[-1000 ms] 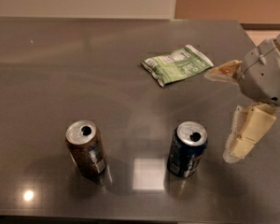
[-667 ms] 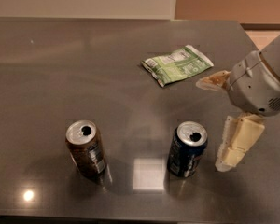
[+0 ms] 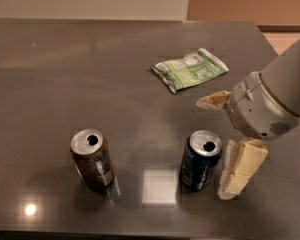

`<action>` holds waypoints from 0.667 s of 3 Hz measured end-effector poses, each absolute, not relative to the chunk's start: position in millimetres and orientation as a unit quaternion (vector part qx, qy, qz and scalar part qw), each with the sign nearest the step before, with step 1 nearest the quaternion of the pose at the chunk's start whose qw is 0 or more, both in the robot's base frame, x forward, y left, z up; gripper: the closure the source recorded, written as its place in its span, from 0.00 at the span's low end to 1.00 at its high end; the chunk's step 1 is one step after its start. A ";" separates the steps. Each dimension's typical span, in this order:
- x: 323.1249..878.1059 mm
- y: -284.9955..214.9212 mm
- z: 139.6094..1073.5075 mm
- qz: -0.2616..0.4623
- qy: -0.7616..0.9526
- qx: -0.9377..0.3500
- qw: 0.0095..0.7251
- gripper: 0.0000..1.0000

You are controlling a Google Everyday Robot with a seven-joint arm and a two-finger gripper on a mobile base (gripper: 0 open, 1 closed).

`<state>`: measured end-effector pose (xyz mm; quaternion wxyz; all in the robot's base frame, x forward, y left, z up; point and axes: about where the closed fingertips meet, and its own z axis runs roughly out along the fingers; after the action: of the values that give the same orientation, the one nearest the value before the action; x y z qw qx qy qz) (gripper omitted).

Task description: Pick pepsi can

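Observation:
The pepsi can (image 3: 199,168) is dark blue with a silver top and stands upright on the grey table (image 3: 65,74), at the front and right of centre. My gripper (image 3: 215,147) comes in from the right at the can's level and is open. One cream finger (image 3: 240,169) stands just right of the can, close to its side. The other finger (image 3: 212,101) is behind the can, toward the far side. The jaws are not closed on the can.
A brown can (image 3: 92,160) of the same size stands upright at the front left. A green snack packet (image 3: 190,69) lies flat behind the pepsi can. The table's front edge runs close below both cans.
My gripper has moved left toward the pepsi can; its near finger now stands right beside the can. Both cans and the packet have stayed in place.

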<state>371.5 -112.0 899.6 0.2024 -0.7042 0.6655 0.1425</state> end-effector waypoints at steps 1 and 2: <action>361.9 -106.9 900.4 0.158 0.656 -0.709 0.203 0.18; 356.8 -103.8 902.0 0.171 0.651 -0.712 0.203 0.41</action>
<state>356.8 -103.8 902.0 0.2031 -0.7116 0.6506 0.1705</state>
